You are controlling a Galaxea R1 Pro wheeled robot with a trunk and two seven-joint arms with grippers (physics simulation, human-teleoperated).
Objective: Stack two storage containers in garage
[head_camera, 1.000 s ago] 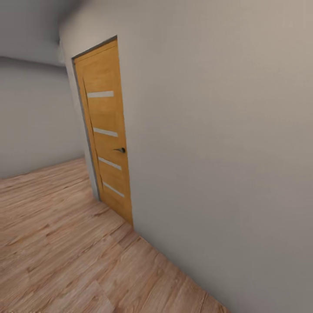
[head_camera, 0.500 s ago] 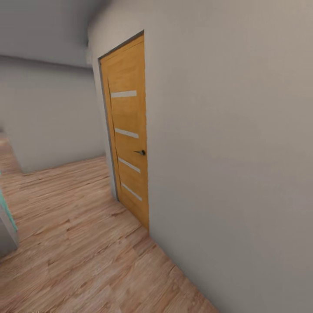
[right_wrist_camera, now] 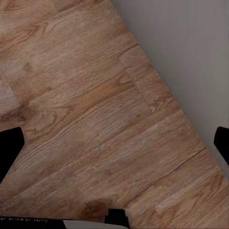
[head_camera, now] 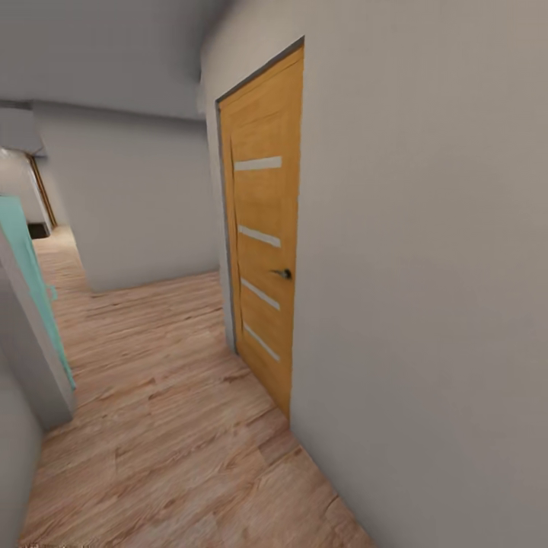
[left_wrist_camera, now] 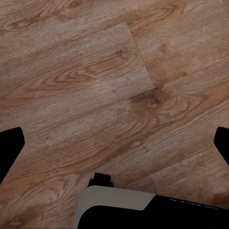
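My left gripper [left_wrist_camera: 114, 143] and right gripper [right_wrist_camera: 114, 143] hang spread and empty over the light wood plank floor [head_camera: 167, 426], a closed orange panelled door [head_camera: 262, 228] at twelve o'clock, so both containers remain unfetched, somewhere unseen.

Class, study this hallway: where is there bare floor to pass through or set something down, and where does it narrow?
Open wood floor runs between the orange door with the grey wall on one side and the teal panel on the other. It narrows beside the teal panel and further down the hallway.
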